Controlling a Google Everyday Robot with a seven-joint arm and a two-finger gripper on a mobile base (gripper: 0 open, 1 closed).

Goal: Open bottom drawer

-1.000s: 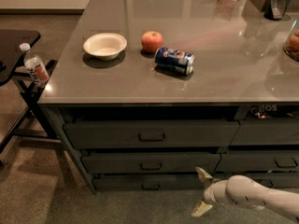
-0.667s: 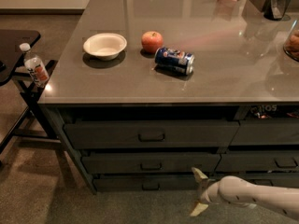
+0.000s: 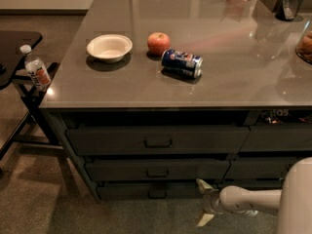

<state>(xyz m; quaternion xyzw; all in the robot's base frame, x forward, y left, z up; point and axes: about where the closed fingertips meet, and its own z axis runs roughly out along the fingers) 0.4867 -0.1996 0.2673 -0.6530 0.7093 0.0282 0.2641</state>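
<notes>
The bottom drawer (image 3: 126, 191) is the slim dark grey front lowest in the left stack, and it looks closed. Its small black loop handle (image 3: 157, 194) sits at centre. My gripper (image 3: 203, 202) is open, with one pale fingertip up and one down. It hovers near the floor in front of the drawer's right end, to the right of the handle and not touching it. My white arm (image 3: 253, 200) comes in from the lower right.
Two taller drawer fronts (image 3: 156, 141) sit above the bottom drawer, and a neighbouring stack (image 3: 273, 167) is to the right. The grey counter (image 3: 234, 82) holds a white bowl (image 3: 109, 47), an apple (image 3: 158, 43) and a blue can (image 3: 182, 62). A water bottle (image 3: 36, 71) stands by a black side table at left.
My gripper has moved a little to the left along the bottom drawer front, towards the handle. The drawers have not moved.
</notes>
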